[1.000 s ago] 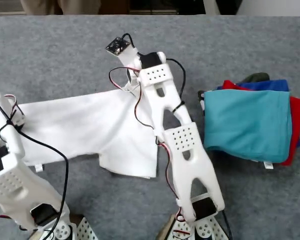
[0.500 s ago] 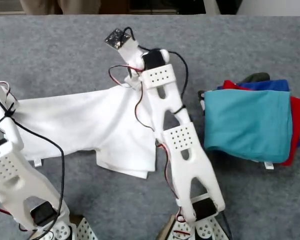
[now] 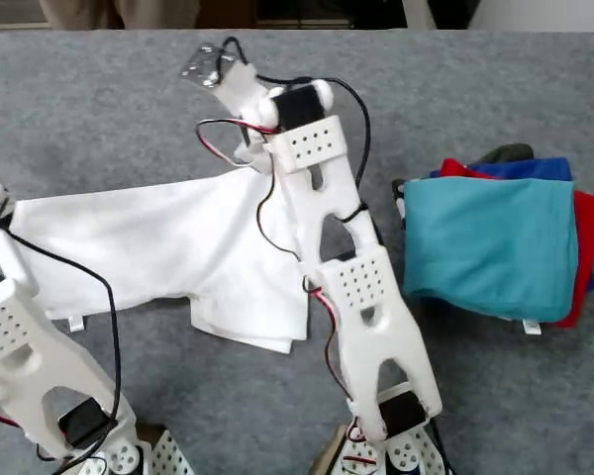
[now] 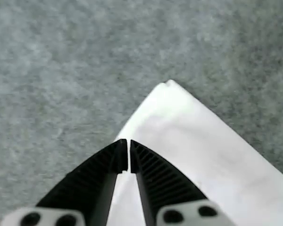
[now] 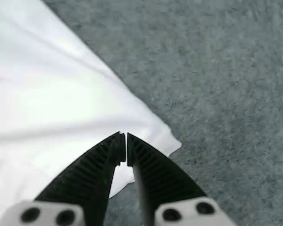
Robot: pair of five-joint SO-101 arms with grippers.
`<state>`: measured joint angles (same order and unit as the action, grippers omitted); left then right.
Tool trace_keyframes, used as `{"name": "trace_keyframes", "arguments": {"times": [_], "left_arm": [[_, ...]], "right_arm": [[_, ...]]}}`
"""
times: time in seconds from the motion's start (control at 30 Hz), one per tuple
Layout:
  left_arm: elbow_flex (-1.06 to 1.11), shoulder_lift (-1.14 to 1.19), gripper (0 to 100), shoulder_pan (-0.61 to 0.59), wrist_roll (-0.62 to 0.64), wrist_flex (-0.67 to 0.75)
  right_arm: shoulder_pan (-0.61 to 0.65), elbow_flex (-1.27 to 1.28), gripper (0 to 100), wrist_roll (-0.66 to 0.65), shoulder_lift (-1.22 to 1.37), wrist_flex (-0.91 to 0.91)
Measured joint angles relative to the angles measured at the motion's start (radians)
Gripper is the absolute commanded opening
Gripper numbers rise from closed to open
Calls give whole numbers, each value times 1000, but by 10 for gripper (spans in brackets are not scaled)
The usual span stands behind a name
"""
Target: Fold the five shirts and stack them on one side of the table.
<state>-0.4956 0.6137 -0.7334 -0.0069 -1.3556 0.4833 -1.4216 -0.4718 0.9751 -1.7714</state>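
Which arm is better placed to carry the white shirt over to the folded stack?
Right, probably. The right gripper hovers empty over the white shirt near the edge nearest the stack of folded shirts; the left gripper hovers empty near the far corner, across the table from it.

The spread shirt lies left of the folded stack.

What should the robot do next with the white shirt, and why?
Probably fold it: grasp both far corners and carry them toward the near edge. The left gripper and right gripper have jaws shut, empty, above the white shirt, which lies spread beside the folded stack.
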Motion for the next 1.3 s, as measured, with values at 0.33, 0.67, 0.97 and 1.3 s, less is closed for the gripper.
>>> {"name": "trace_keyframes", "arguments": {"times": [0.33, 0.67, 0.97, 1.3], "left_arm": [[135, -127, 67, -101, -144, -9], [677, -358, 67, -133, -94, 446], [733, -359, 67, -206, 52, 701], [733, -334, 67, -209, 60, 709]], "right_arm": [[158, 634, 216, -138, -503, 2], [310, 1274, 221, -161, -749, 184], [431, 1668, 221, -127, -790, 411], [448, 1795, 292, -81, -790, 506]]}}
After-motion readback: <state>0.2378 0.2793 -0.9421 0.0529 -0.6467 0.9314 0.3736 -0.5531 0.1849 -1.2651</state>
